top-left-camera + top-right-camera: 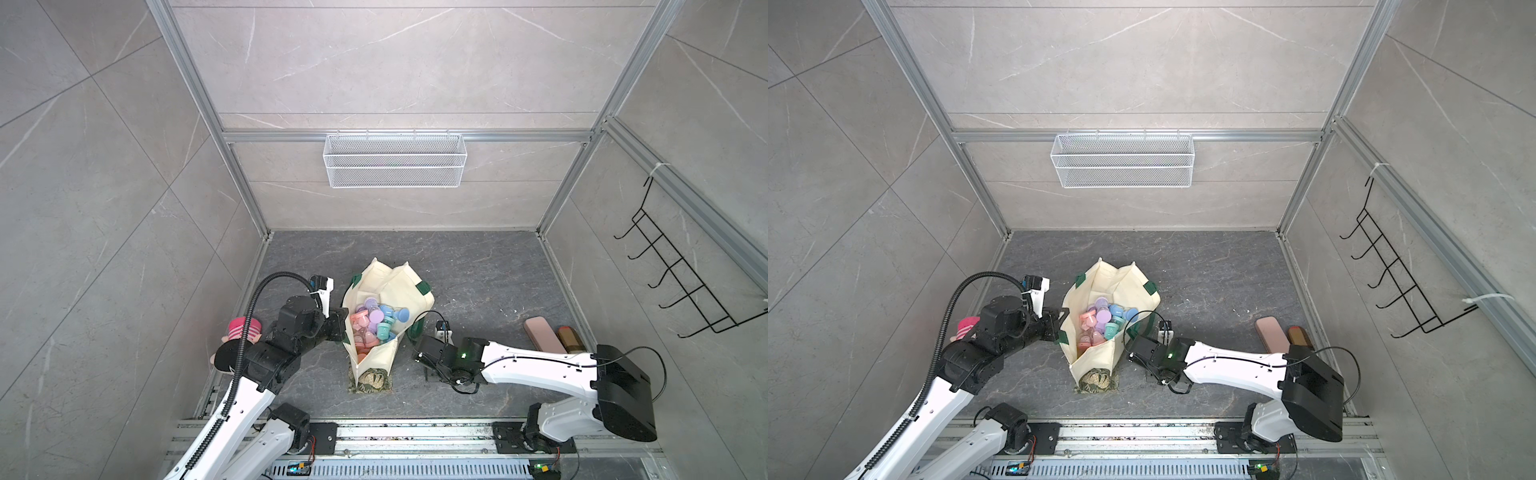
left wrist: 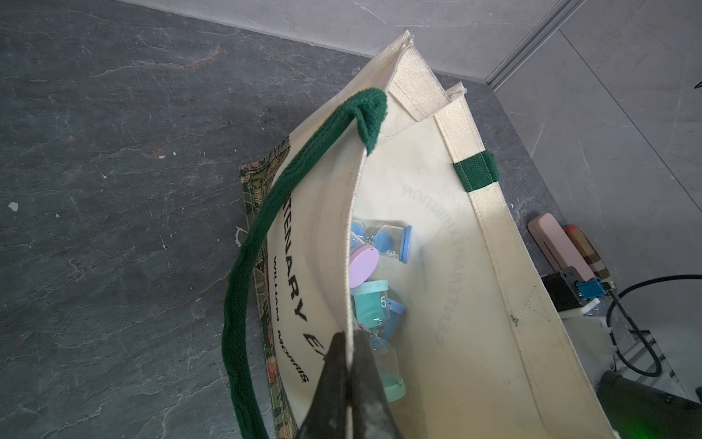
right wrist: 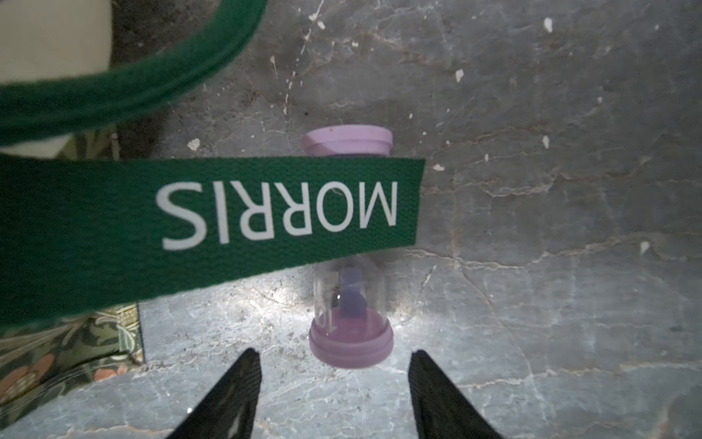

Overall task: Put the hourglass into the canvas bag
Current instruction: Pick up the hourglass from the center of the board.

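Observation:
The cream canvas bag stands open mid-floor, with several pastel hourglasses inside. My left gripper is shut on the bag's near rim, and the canvas edge runs between its jaws. A purple hourglass lies on the floor beside the bag. The green "MORRIS" strap hangs across its middle. My right gripper is open just short of the hourglass's near cap and touches nothing. In both top views the right arm hides this hourglass.
A floral print covers the bag's lower part. A pink case and a brown object sit by the right wall, and a plush doll by the left. A wire basket and a hook rack hang on the walls.

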Available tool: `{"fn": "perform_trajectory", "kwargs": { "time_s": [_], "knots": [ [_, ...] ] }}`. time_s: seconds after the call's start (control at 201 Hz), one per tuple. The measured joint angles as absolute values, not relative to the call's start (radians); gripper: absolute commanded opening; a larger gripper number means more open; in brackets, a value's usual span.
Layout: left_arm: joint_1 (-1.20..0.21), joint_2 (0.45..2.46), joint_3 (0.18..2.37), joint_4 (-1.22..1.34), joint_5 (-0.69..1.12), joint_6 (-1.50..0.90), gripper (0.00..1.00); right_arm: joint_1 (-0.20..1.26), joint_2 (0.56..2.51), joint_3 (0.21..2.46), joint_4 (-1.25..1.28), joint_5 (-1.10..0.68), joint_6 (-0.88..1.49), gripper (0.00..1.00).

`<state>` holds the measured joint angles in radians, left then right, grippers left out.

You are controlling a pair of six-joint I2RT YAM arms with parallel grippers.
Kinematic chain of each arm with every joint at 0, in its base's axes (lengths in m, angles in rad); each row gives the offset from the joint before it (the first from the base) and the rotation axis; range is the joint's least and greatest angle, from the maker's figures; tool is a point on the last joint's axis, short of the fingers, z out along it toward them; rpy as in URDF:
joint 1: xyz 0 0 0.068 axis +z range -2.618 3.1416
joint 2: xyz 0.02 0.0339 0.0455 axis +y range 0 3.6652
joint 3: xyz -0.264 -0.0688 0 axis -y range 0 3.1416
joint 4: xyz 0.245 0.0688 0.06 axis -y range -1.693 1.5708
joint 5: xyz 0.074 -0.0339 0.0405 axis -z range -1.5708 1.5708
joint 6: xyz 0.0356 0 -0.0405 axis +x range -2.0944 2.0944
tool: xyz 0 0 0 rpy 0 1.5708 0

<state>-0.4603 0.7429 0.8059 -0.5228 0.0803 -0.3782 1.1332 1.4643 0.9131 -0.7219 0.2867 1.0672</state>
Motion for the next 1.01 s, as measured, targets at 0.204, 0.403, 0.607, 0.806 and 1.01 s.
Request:
{"fn": "perform_trajectory", "kwargs": {
  "time_s": [0.204, 0.403, 0.607, 0.806, 1.01],
  "knots": [
    [-0.460, 0.743, 0.806, -0.523, 0.081, -0.378, 0.00, 1.117, 1.520, 0.913, -0.703, 0.284, 1.066, 0.64],
    [-0.460, 0.743, 0.806, -0.522, 0.081, -0.378, 0.00, 1.094, 1.578, 0.920, -0.698, 0.282, 1.065, 0.62],
    [-0.460, 0.743, 0.806, -0.523, 0.081, -0.378, 0.00, 1.081, 1.602, 0.920, -0.672, 0.270, 1.058, 0.58],
    [-0.460, 0.743, 0.806, -0.523, 0.081, -0.378, 0.00, 1.069, 1.612, 0.913, -0.647, 0.258, 1.058, 0.57],
    [-0.460, 0.743, 0.806, -0.523, 0.081, -0.378, 0.00, 1.065, 1.638, 0.900, -0.633, 0.242, 1.059, 0.53]
  ]
}}
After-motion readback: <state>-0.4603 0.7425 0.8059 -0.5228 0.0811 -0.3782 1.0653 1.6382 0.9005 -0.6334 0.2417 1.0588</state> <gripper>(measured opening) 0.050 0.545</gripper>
